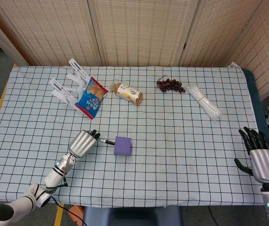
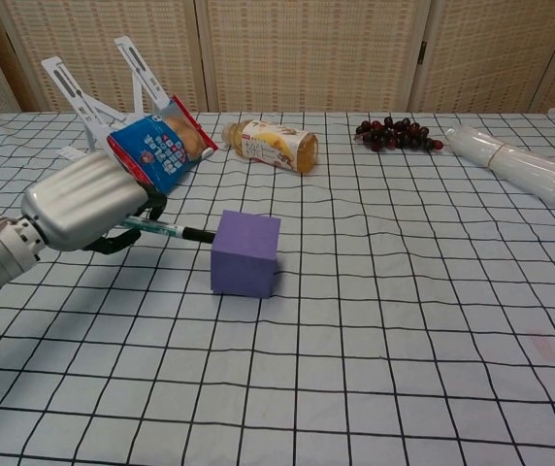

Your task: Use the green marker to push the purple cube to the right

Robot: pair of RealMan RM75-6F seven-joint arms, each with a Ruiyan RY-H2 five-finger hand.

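Note:
The purple cube (image 1: 122, 146) (image 2: 245, 253) sits on the checked cloth left of the table's middle. My left hand (image 1: 83, 142) (image 2: 85, 204) grips the green marker (image 1: 106, 141) (image 2: 166, 229), which points right with its black tip touching the cube's left face. My right hand (image 1: 261, 157) hangs at the table's right edge, fingers spread and holding nothing; the chest view does not show it.
At the back left stands a white folding rack (image 1: 69, 84) with a blue snack bag (image 1: 91, 97) leaning on it. A small bottle (image 1: 128, 93) lies beside it. Grapes (image 1: 170, 85) and a clear tube bundle (image 1: 203, 102) lie at the back right.

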